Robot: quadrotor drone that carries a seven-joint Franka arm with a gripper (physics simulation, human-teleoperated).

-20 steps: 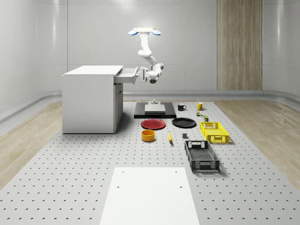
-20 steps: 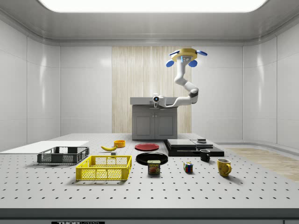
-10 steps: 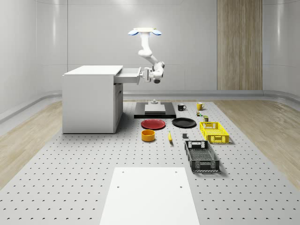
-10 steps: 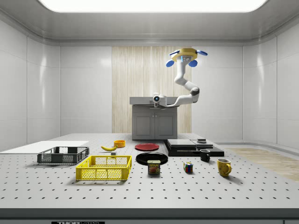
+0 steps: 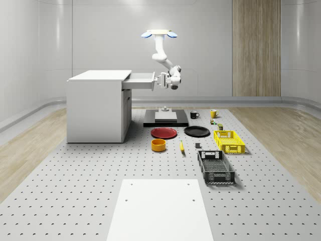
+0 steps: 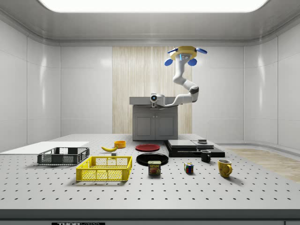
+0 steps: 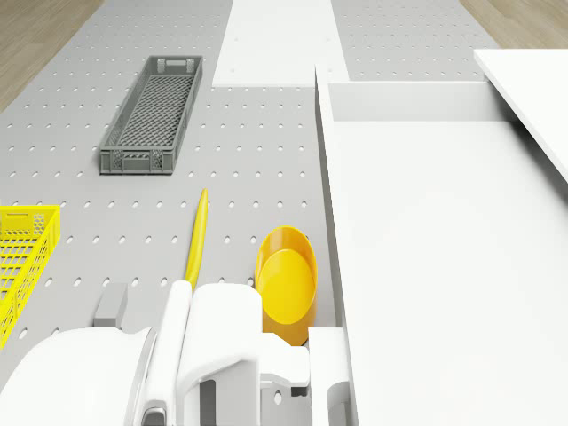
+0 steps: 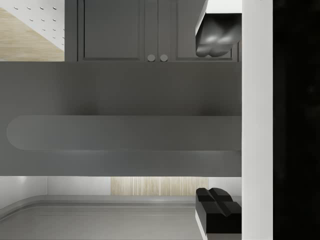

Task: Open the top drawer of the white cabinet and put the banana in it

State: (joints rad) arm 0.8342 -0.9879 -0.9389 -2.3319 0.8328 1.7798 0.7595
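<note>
Pegboard floor — "SPAM" tin (image 6: 154, 168)

Drone (image 5: 159, 34) hovering; arm (image 5: 164, 61) bent down toward 8 o'clock, gripper (image 5: 156, 82) level, fingers (image 8: 216, 42) open just short of the handle.

Cabinet (image 5: 98, 105): 1. Banana (image 5: 181, 146): 1. Crates: 2, one yellow (image 5: 228, 141), one grey (image 5: 215, 167). Plates: 2, red (image 5: 164, 133) and black (image 5: 196, 131). Mugs: 2, black (image 5: 193, 114) and yellow (image 5: 213, 113). Bowl (image 5: 158, 145): 1. Can (image 6: 154, 168): 1. Cube (image 6: 188, 168): 1.
</note>
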